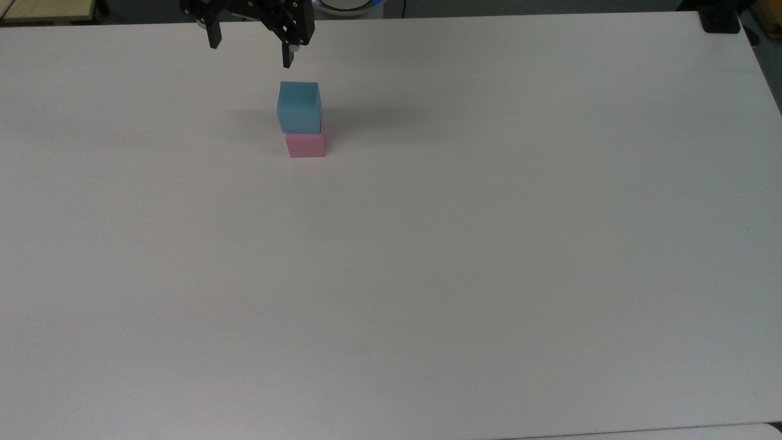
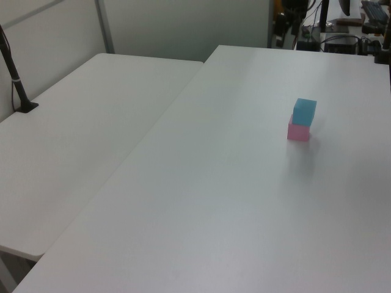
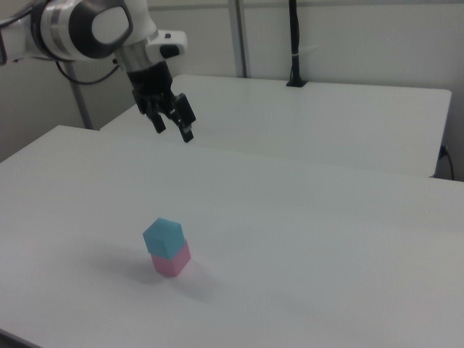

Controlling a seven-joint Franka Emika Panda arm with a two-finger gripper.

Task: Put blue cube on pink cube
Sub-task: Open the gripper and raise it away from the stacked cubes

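Raised well clear of the stack, the black two-finger end effector [image 1: 249, 52] hangs with its fingers spread apart and nothing between them, near the far edge of the white desk [image 1: 464, 244] in the top view. From the right view the end effector [image 3: 172, 132] is seen high above the desk, almost straight above the cubes in that view, at the end of the white arm [image 3: 87, 29]. The blue cube [image 1: 299, 107] sits on top of the pink cube [image 1: 306, 145], turned slightly so that its edges do not line up with those of the cube beneath. In the left view the blue cube [image 2: 304, 112] and pink cube [image 2: 298, 131] stand toward the left view's right. A second white table [image 2: 79, 140] adjoins the desk, with a black pole [image 2: 13, 76] standing on it.
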